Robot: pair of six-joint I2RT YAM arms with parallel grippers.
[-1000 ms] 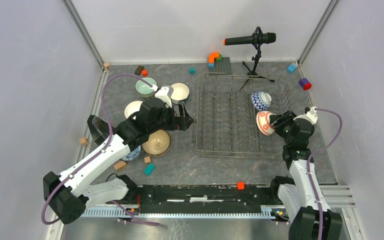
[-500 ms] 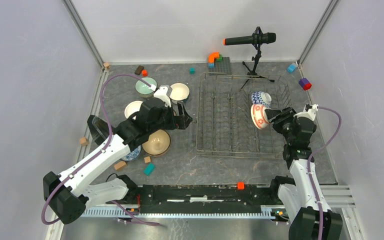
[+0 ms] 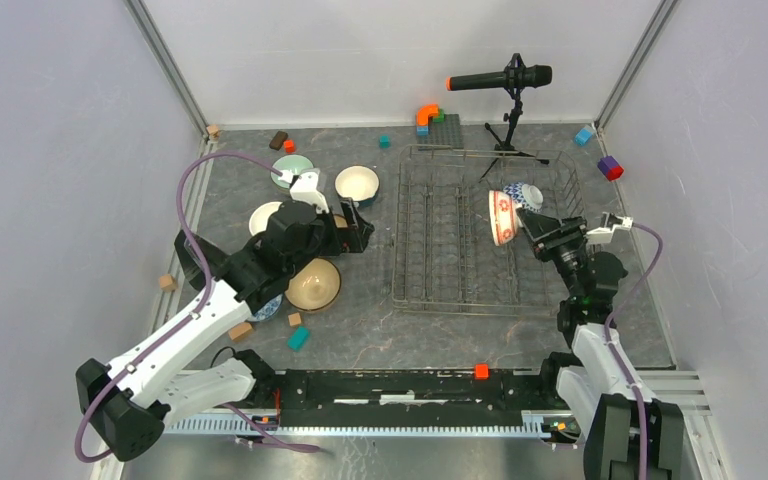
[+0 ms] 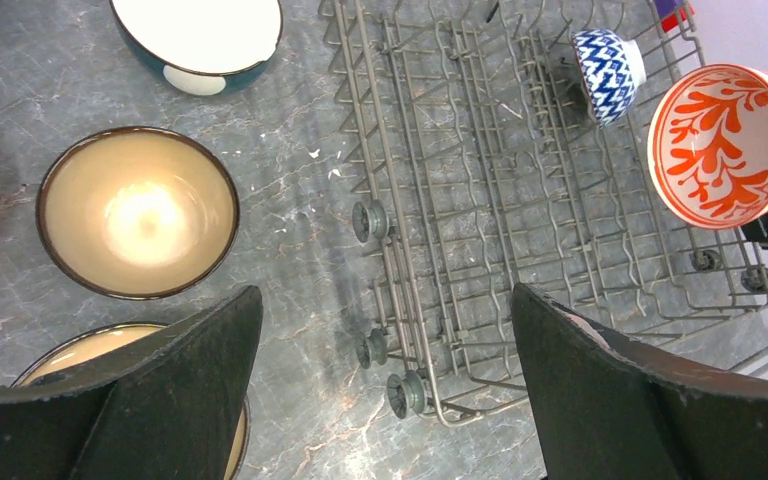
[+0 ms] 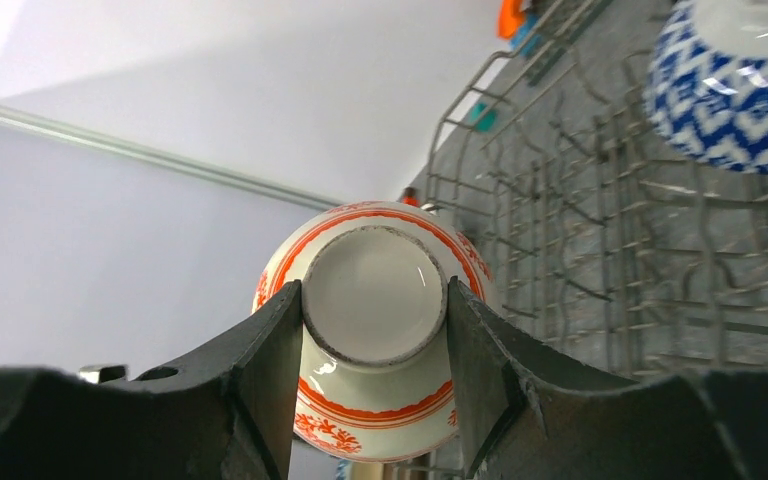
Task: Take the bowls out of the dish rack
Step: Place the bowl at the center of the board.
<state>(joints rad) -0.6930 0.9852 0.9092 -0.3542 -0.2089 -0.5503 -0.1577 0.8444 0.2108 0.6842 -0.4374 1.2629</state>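
The grey wire dish rack (image 3: pixel 440 250) stands right of centre. My right gripper (image 3: pixel 522 222) is shut on the foot ring of a red-white patterned bowl (image 3: pixel 501 217), held on its side in the air above the rack's right half. In the right wrist view both fingers clamp that bowl's (image 5: pixel 375 330) base. A blue-white zigzag bowl (image 3: pixel 530 195) still leans among the tines at the rack's back right. My left gripper (image 3: pixel 360 232) hangs open and empty just left of the rack (image 4: pixel 480 200), above the table.
Several bowls sit on the table to the left: a pale green one (image 3: pixel 290 165), a teal one with a cream inside (image 3: pixel 357 183) and a brown one (image 3: pixel 313 285). A microphone tripod (image 3: pixel 505 135) stands behind the rack. Small toy blocks (image 3: pixel 298 338) lie scattered.
My right gripper has carried the red-white bowl higher up and to the left. The left arm has drawn back slightly to the left.
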